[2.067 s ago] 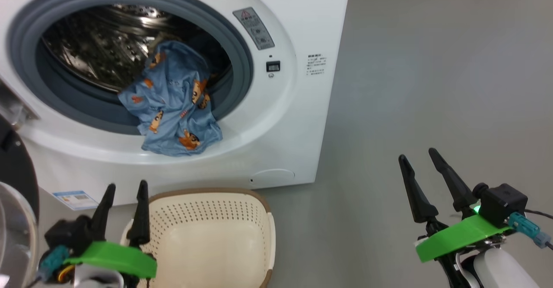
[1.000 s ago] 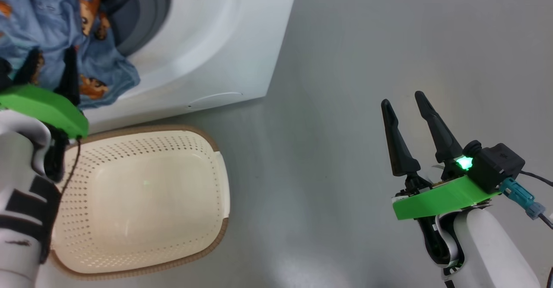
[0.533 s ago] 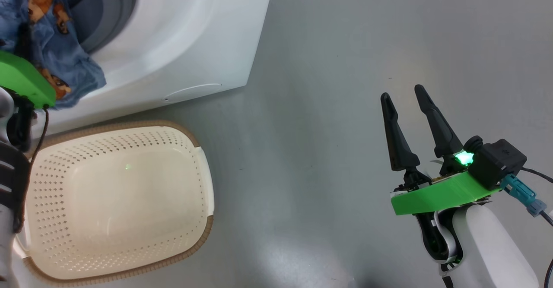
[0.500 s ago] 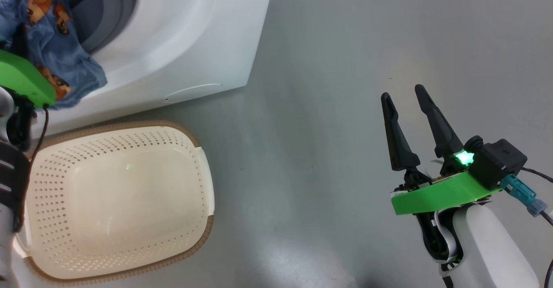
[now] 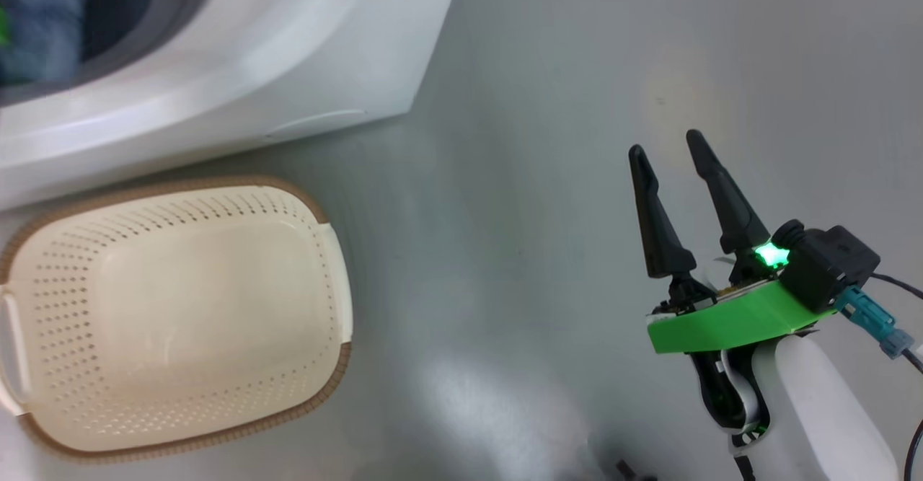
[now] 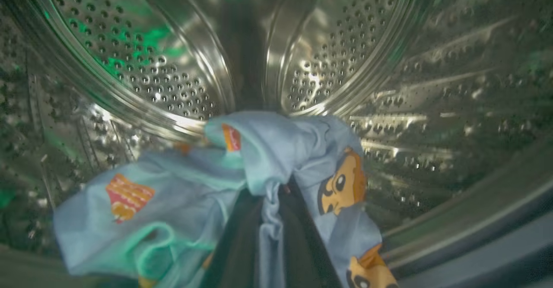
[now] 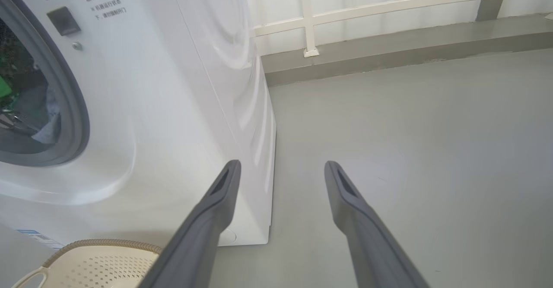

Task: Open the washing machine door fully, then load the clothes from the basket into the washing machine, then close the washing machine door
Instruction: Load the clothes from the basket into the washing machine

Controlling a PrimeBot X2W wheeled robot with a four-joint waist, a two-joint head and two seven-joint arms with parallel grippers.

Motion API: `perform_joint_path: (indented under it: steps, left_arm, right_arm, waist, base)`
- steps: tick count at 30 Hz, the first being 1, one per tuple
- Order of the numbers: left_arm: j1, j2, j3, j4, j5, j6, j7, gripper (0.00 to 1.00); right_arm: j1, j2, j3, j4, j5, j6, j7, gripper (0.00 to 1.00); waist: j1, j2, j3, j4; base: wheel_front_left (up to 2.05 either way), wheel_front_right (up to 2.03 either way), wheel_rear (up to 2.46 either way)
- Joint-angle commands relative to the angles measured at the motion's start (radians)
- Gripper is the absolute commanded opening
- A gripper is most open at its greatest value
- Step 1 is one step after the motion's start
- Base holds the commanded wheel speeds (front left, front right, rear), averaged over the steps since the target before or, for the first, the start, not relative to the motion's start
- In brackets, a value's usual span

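The white washing machine stands at the upper left of the head view, its door out of view. Inside its perforated steel drum, my left gripper is shut on the light blue bear-print clothes, a fold pinched between the dark fingers. A blurred patch of the clothes shows in the machine's mouth. The cream basket sits on the floor before the machine with nothing in it. My right gripper hangs open over the floor, well right of the machine and the basket.
Grey floor stretches to the right of the machine. A white railing and a low kerb run along the back. A blue label sits at the machine's lower front corner.
The head camera has tilted and turned. My left gripper has gone from outside the machine into the drum, and has closed on the blue garment, now off the front lip. The right arm has come down and shifted a little.
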Motion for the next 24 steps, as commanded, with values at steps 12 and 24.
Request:
perform_joint_path:
  steps: [12,24]
  left_arm:
    - [0.018,0.056,0.282,-0.207,0.110,0.035,-0.013,1.00]
    - [0.024,-0.005,0.226,-0.029,0.093,-0.001,-0.013,1.00]
  right_arm:
    - [0.003,0.006,0.014,-0.043,0.000,0.008,-0.008,1.00]
    - [-0.008,0.007,0.024,-0.012,0.006,0.008,-0.008,1.00]
  waist:
    - [0.0000,0.0000,0.064,-0.042]
    - [0.0000,0.0000,-0.016,-0.009]
  base:
    - [0.00,0.00,0.00]
    - [0.00,0.00,0.00]
